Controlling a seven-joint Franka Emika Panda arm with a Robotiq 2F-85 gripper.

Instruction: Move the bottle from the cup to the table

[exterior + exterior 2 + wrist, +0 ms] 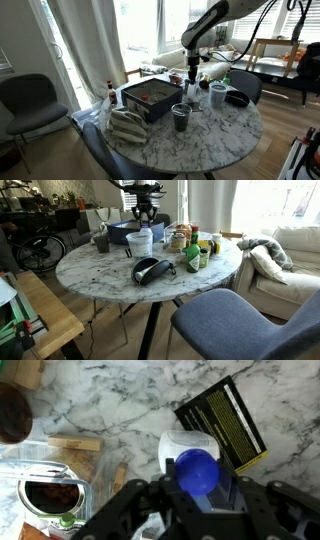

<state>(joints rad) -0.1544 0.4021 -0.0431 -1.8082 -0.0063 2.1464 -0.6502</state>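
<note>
My gripper (200, 492) is shut on a small white bottle with a blue cap (197, 471) and holds it upright over the white marble table (120, 400). In both exterior views the gripper (192, 72) (146, 216) hangs over the far part of the table (200, 140) (100, 275). The pale translucent cup (218, 96) (140, 243) stands apart from the gripper and looks empty. I cannot tell whether the bottle's base touches the tabletop.
A dark smoky cup (181, 117) (101, 243) stands near a dark blue box (150, 97). A striped cloth (125, 125) lies at the edge. A black case (150, 270), several bottles and cans (195, 250) and a black-and-yellow pack (225, 422) are close by. Chairs surround the table.
</note>
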